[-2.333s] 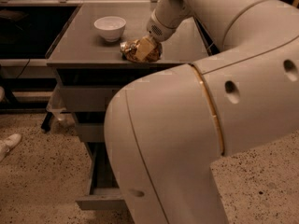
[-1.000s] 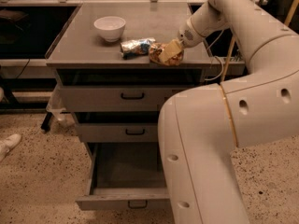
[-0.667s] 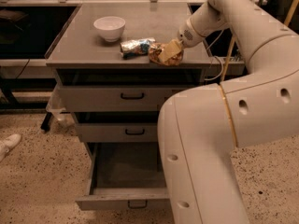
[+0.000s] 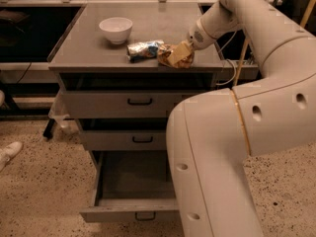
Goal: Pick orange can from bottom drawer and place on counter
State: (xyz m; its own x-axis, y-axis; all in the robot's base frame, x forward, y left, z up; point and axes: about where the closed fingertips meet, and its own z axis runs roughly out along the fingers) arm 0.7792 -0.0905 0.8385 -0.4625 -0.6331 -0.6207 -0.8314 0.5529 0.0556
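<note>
Orange can [image 4: 174, 58] on counter [image 4: 89, 51] | tool [image 4: 189, 45] at its right | silver-blue can [image 4: 143, 49] touching left

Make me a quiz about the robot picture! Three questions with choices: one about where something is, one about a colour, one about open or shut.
1. Where is the orange can? A) on the counter, at the gripper B) in mid-air C) out of sight
2. What colour is the bowl? A) red B) white C) black
3. The bottom drawer is: A) shut B) pulled open C) missing
Answers: 1A, it lies on the grey top; 2B, it looks white; 3B, its inside shows.
</note>
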